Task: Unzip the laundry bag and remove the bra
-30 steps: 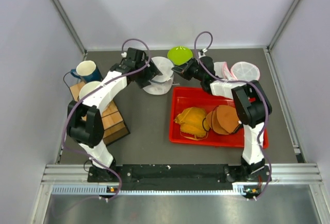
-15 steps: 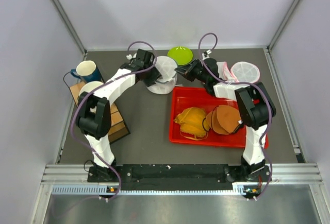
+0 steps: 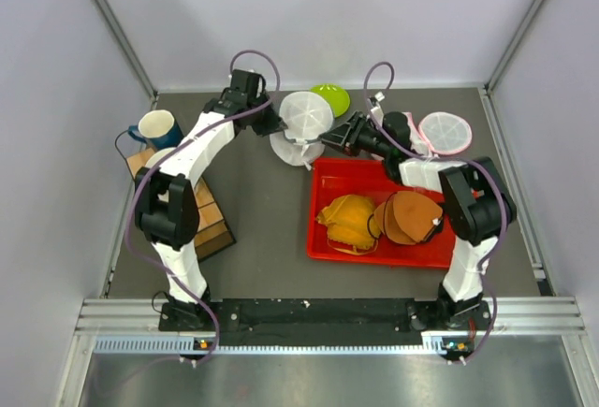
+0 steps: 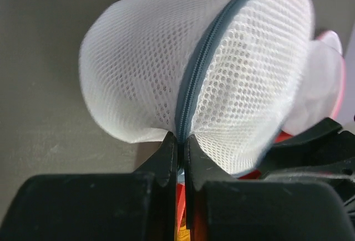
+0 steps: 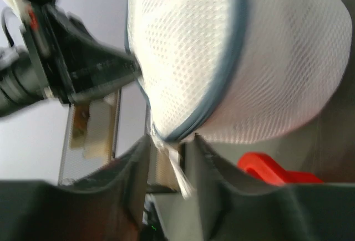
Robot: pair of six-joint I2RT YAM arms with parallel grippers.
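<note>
The white mesh laundry bag is held off the table at the back centre, and its grey zip runs round its rim. My left gripper is shut on the zip seam at the bag's lower edge, coming in from the left. My right gripper is open at the bag's right side. A white tab hangs loose between its parted fingers, just below the zip. The bra is hidden; nothing shows through the mesh.
A red tray at the front right holds orange and brown cup-shaped garments. Behind the bag is a green bowl, and a second mesh bag with pink trim lies at the right. A mug and wooden box stand left.
My left gripper has reached further back and closed on the bag's zip seam. The right gripper's jaws have parted and it has drawn slightly right.
</note>
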